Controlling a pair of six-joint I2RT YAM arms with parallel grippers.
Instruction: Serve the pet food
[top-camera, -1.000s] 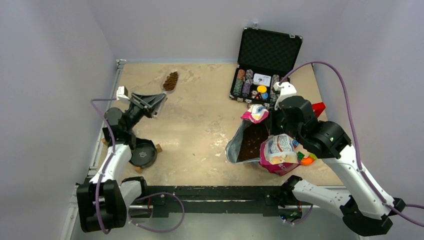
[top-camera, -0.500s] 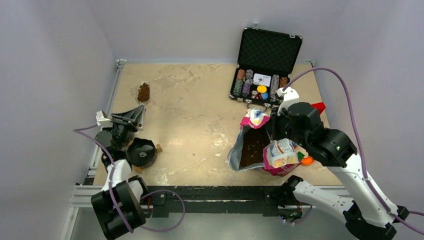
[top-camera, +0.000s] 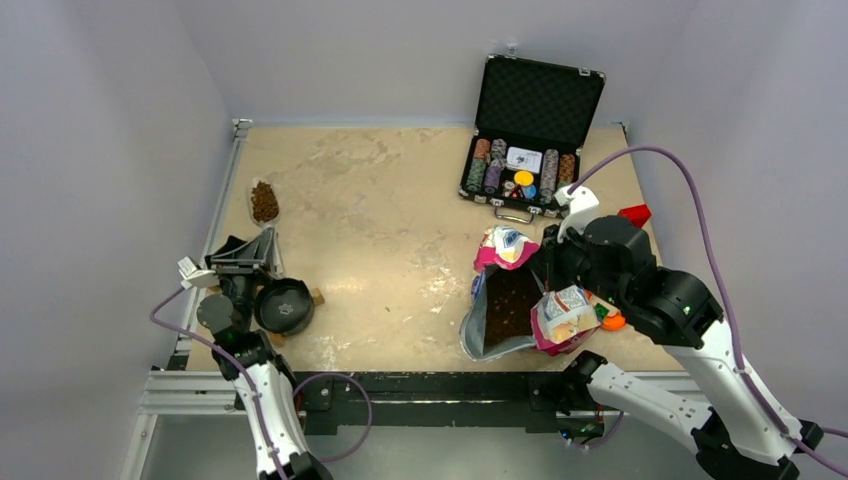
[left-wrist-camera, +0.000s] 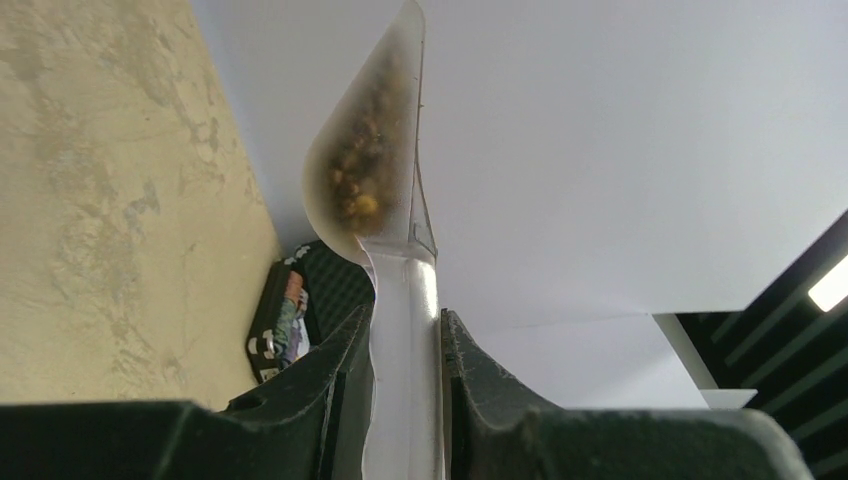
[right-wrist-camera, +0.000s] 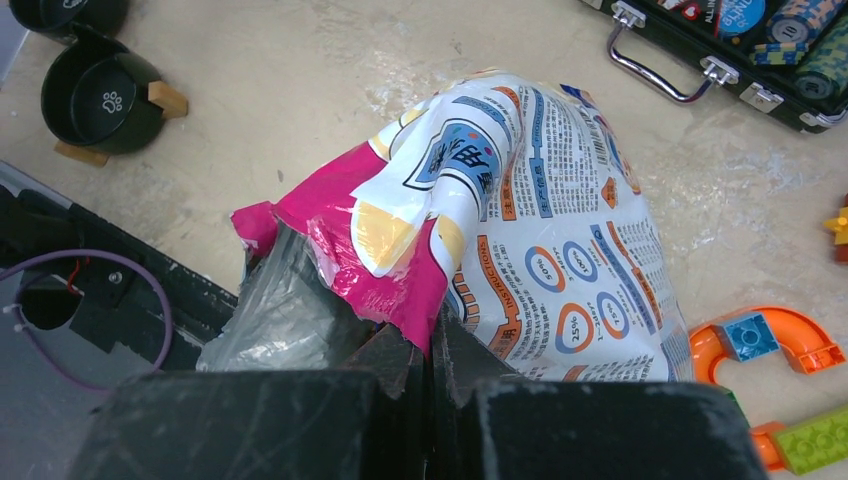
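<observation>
With 2 grippers busy, my left gripper (left-wrist-camera: 405, 335) clamps the scoop (left-wrist-camera: 402, 290) handle so the pet food (left-wrist-camera: 360, 185) heaped in it sits level just beyond the bowl (top-camera: 285, 305), while my right gripper (right-wrist-camera: 432, 350) pinches the bag (right-wrist-camera: 520, 200) rim, propping its mouth open.

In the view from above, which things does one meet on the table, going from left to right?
scoop holding pet food → food bag → red block
</observation>
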